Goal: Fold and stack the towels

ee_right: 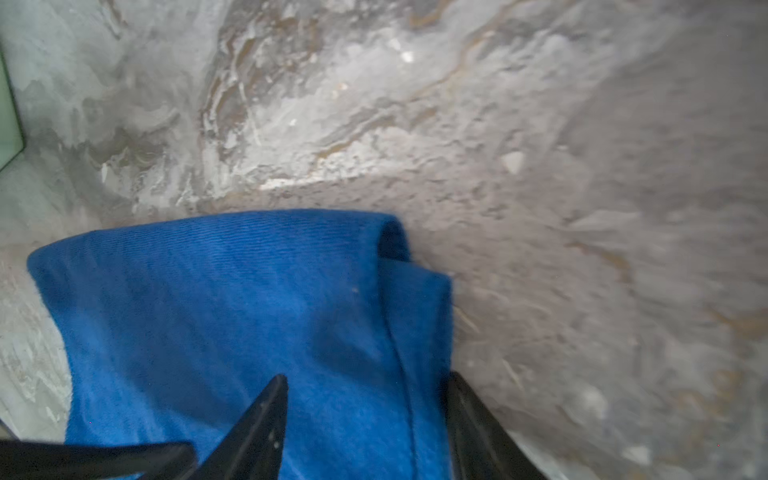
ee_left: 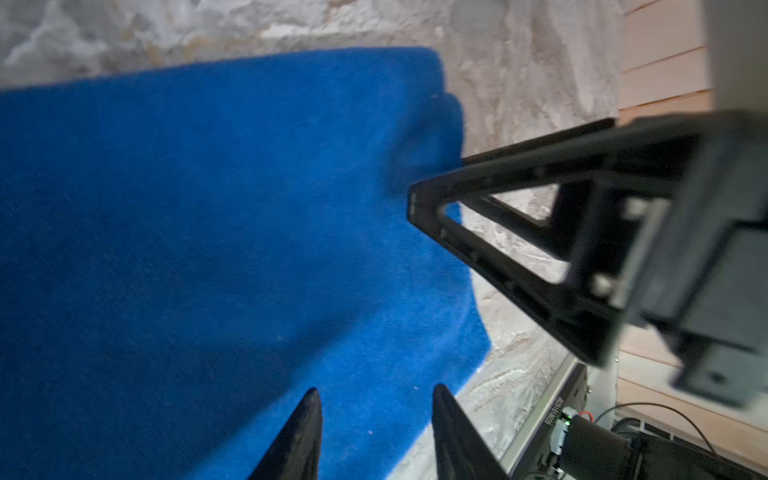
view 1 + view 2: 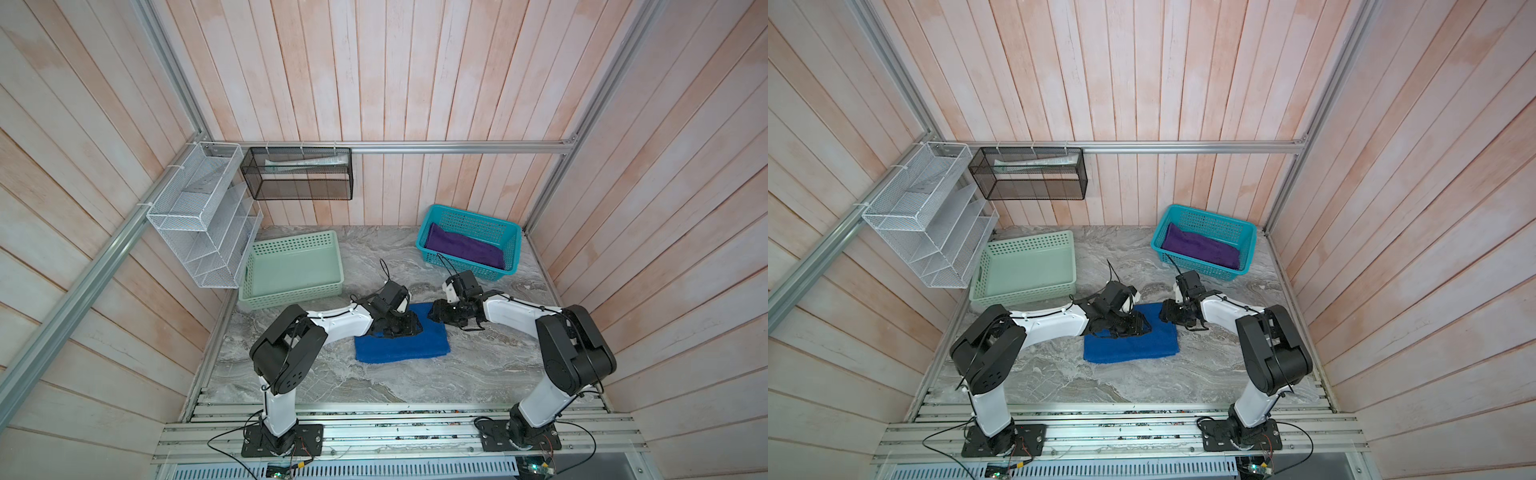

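My left pincer point(image 2: 376, 399) parted over the folded blue towel point(image 3: 399, 347), my right pincer point(image 1: 368, 384) parted at its far right corner, towel flat mid-table point(image 3: 415, 388), purple towel point(image 3: 461, 249) in the teal basket point(image 3: 469, 212) behind.

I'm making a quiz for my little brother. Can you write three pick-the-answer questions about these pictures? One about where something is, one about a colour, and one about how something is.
1. Where is the purple towel?
A. hanging on a hook
B. in the teal basket
C. on the floor

2. What colour is the folded towel on the table?
A. orange
B. green
C. blue

3. The mint-green basket is:
A. empty
B. full of towels
C. upside down

Answers:
1. B: in both top views the purple cloth lies inside the teal walls.
2. C: it looks royal blue in every view.
3. A: it stands upright and only its bare floor shows.
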